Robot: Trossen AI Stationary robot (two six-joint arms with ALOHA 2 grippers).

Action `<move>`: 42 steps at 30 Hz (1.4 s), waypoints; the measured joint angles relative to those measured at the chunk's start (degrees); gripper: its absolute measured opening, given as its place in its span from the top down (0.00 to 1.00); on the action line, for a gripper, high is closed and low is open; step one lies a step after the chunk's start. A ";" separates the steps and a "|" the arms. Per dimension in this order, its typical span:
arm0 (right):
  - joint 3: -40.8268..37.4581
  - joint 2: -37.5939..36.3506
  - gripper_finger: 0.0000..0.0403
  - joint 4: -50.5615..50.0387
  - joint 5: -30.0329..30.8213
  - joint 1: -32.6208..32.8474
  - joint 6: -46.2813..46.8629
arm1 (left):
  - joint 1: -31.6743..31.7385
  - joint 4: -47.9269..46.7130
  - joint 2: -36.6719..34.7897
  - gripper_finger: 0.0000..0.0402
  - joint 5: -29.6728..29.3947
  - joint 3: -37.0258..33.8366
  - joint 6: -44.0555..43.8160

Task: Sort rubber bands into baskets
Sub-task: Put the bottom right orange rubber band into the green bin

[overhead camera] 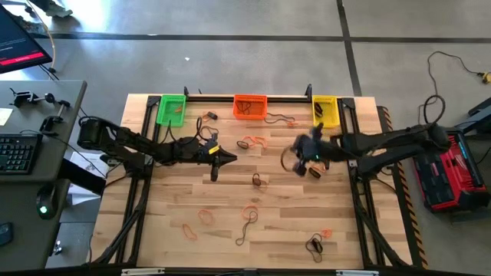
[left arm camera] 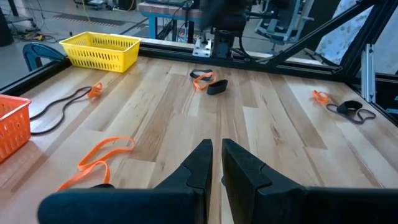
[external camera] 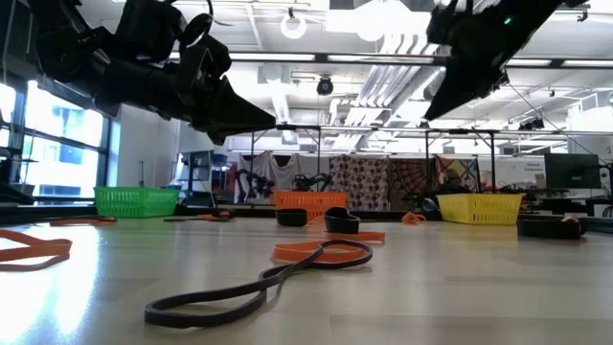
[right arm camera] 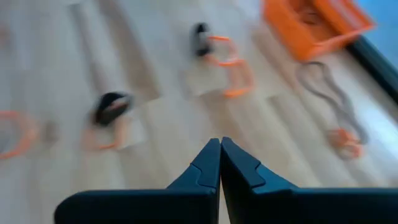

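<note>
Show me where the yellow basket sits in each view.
High view: yellow basket at the table's back edge, right of centre.
Low view: far right.
Left wrist view: upper left.
Right wrist view: not in it.
Shared landmark: the orange basket beside it.

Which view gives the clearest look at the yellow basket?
The left wrist view: the yellow basket sits whole, mesh walls and rim plainly visible at the table's far corner. The low view shows only its side. The high view shows it small from above. The right wrist view misses it.
</note>
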 joint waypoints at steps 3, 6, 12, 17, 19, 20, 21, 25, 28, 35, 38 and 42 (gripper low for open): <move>0.00 0.00 1.00 -0.04 0.02 6.09 2.80 | 0.00 -0.10 0.00 0.94 0.01 0.00 0.14; 0.00 0.00 1.00 -0.04 0.02 11.39 6.86 | 0.00 -0.12 0.00 0.94 0.00 0.00 0.36; 0.00 0.00 0.95 -0.53 0.04 20.75 15.52 | 0.00 -0.16 0.00 0.94 0.02 0.00 0.79; 0.00 0.45 0.88 -2.07 -0.25 27.20 22.82 | 0.00 -0.13 0.00 0.94 0.00 0.00 0.95; 0.09 1.37 0.85 -2.70 -1.06 29.66 24.67 | 0.00 -0.12 0.00 0.94 0.02 0.00 0.95; 0.48 2.18 0.84 -3.30 -1.66 30.77 25.60 | 0.00 -0.12 0.00 0.94 0.00 0.00 0.95; 1.06 3.12 0.83 -3.94 -2.25 31.83 26.38 | 0.00 -0.12 0.00 0.94 0.02 0.00 0.94; 5.21 8.15 0.80 -11.20 -5.32 35.62 31.12 | 0.00 -0.14 0.00 0.94 0.01 0.00 0.93; 9.33 12.61 0.77 -17.61 -7.88 37.89 36.20 | 0.00 -0.12 0.00 0.94 0.01 0.00 0.93; 17.21 23.43 0.66 -24.88 -17.78 42.49 42.52 | 0.00 -0.09 0.00 0.94 0.02 0.00 0.93; 18.50 27.23 0.61 -25.11 -23.05 43.71 43.52 | 0.00 -0.08 0.00 0.94 0.00 0.00 0.93; 18.75 31.00 0.58 -25.03 -29.47 44.36 43.63 | 0.02 -0.07 0.00 0.94 0.02 0.00 0.93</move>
